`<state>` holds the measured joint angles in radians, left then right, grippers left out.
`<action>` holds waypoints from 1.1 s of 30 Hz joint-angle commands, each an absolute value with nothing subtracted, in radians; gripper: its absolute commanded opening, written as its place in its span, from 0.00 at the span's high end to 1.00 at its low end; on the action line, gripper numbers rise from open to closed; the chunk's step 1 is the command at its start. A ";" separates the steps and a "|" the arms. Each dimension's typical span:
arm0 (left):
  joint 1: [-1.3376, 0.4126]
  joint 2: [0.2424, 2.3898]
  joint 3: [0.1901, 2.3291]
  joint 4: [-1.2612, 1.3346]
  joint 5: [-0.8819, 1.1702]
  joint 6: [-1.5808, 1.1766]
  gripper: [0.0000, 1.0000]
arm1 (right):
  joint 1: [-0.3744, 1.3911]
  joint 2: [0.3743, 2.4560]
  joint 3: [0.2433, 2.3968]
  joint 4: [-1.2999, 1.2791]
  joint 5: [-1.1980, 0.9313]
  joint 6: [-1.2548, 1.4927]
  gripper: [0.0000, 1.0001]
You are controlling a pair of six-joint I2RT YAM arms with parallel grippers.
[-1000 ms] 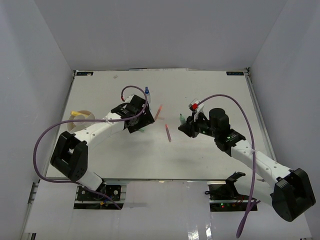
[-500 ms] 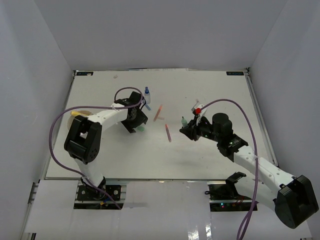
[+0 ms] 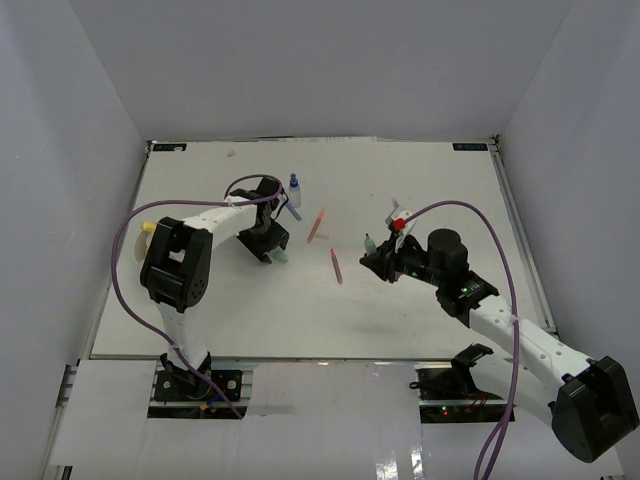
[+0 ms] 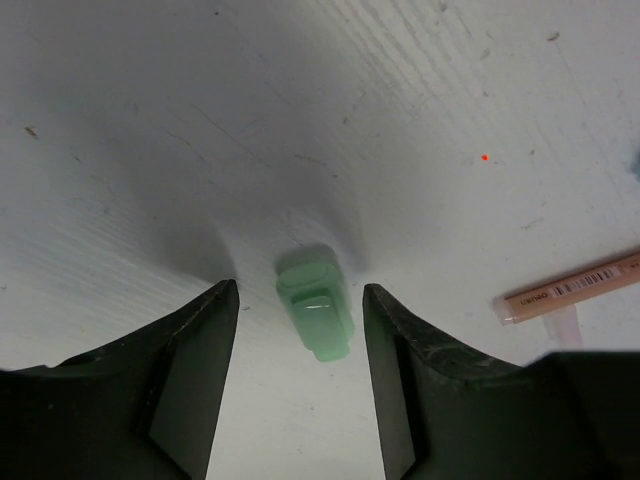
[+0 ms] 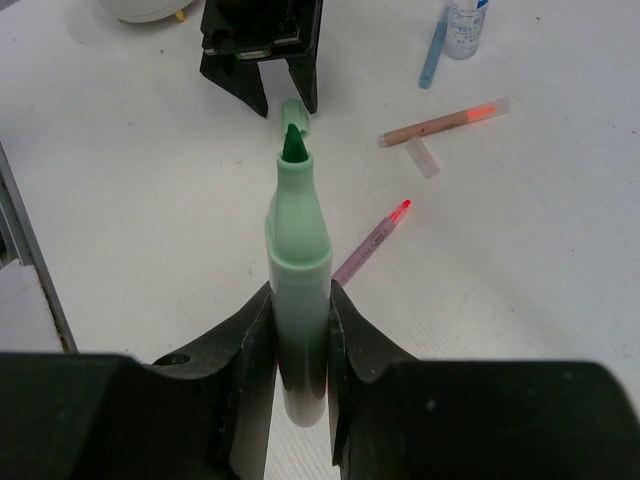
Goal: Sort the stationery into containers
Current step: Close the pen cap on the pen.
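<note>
Left gripper (image 4: 298, 295), spread apart, straddles one pale green plastic cap (image 4: 316, 318) on the white table (image 4: 400, 100) between grey walls (image 3: 300, 60); right gripper (image 5: 298, 300) clamps one uncapped green marker (image 5: 298, 225) above it; one round white dish (image 5: 150, 8) sits near the left edge.

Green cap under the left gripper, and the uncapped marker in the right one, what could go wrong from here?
1. The green cap lies loose and off-centre between the fingers of the open left gripper. Closing may nudge it or pop it out instead of pinching it.
2. The right gripper holds the green marker with its tip bare, so any low pass could streak the table.
</note>
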<state>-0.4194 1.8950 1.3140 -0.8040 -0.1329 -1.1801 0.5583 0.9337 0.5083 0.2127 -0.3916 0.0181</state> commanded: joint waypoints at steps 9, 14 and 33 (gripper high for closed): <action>-0.417 1.919 1.354 -0.831 -0.092 -1.233 0.49 | 0.557 0.911 0.503 0.270 -0.390 0.011 0.92; -0.417 1.925 1.341 -0.828 -0.091 -1.239 0.55 | 0.557 0.910 0.503 0.270 -0.388 0.012 0.92; -0.437 1.505 1.206 -0.491 -0.086 -0.929 1.00 | 0.624 1.040 0.656 0.226 -0.511 0.040 0.92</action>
